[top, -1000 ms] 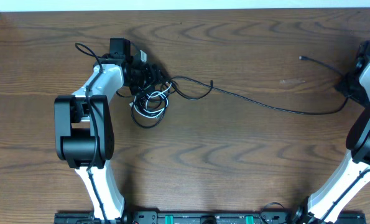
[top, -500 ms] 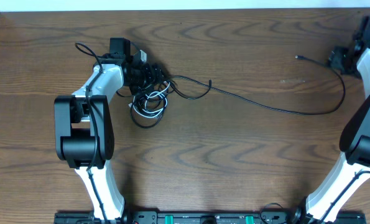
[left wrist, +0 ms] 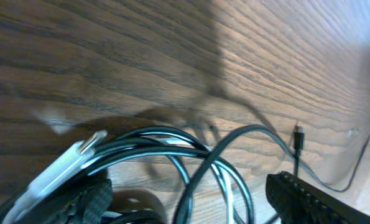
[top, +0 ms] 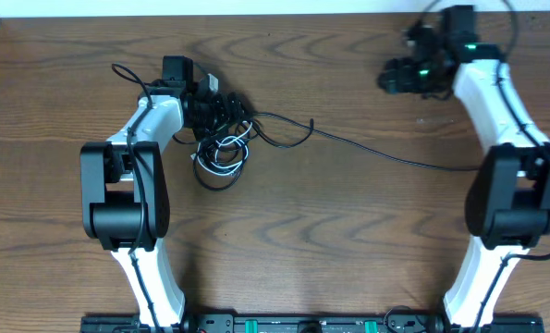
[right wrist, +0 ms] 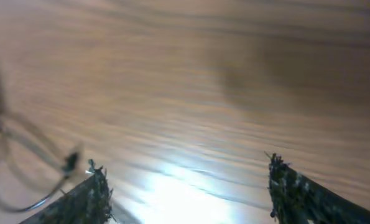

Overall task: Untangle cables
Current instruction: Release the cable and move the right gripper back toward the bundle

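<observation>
Overhead, our right hand point(top: 395, 76) has swung in over the far table point(top: 348, 250), while the cables point(top: 221, 153) stay bunched at our left hand point(top: 226, 111). Left wrist: hand apart, loops between. Right wrist, blurred: hand apart, empty; we judge untangling barely begun.

I read the brown wood-grain table point(top: 348, 231) as smooth with a satin sheen and strong wavy grain; a bright glare patch shows in the right wrist view. The thin black cables point(top: 376, 153) have smooth rubbery plastic jackets, slightly glossy, with highlights along the curves. The white cable point(left wrist: 54, 177) is smooth semi-gloss plastic. On the left gripper point(left wrist: 188, 186) I see black pads point(left wrist: 309, 196), matt, rough and grainy. The right gripper point(right wrist: 185, 165) looks the same, though blurred. The white arm shells point(top: 154, 116) are smooth glossy plastic; the black joint housings point(top: 117, 208) are duller.
</observation>
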Controlling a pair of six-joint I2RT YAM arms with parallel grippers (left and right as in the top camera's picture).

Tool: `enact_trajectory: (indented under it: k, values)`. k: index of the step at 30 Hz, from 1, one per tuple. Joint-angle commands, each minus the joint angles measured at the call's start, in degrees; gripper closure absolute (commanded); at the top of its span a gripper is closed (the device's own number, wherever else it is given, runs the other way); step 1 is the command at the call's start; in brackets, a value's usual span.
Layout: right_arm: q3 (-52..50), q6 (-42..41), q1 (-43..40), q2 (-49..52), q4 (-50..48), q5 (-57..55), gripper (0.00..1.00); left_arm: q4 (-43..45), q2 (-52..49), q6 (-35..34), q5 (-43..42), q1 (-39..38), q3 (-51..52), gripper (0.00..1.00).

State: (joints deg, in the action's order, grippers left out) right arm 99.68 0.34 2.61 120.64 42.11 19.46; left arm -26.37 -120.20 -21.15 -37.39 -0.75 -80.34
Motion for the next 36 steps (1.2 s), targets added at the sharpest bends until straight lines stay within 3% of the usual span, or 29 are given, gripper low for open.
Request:
enact_trajectory:
  k: [1,9,16,22,29,34,36]
  values:
    - [0.6,1.3,5.1,-0.9,-1.3,1.9,0.17,-0.3,2.4,0.1,-2.8,0.6,0.2,0.12]
    - [0.6,2.1,14.4,1.0,-7.1,1.9,0.14,-3.6,7.4,0.1,-2.7,0.6,0.2,0.12]
    - [0.5,4.7,20.0,4.1,-13.0,1.5,0.20,-4.2,8.1,0.1,-1.7,0.6,0.2,0.12]
    - [0.5,4.7,23.4,8.3,-16.1,1.5,0.21,-4.2,8.1,0.0,5.4,0.6,0.2,0.12]
    - [0.5,4.7,26.9,14.9,-19.0,1.5,0.21,-6.6,8.1,-8.5,16.2,2.4,0.2,0.06]
    - [0.5,4.7,27.8,17.1,-20.0,-2.4,0.38,-6.9,8.1,-8.8,16.7,3.1,0.2,0.07]
    - [0.5,4.3,27.8,17.2,-20.2,-4.8,0.59,-6.8,8.1,-8.8,16.7,3.1,0.2,0.07]
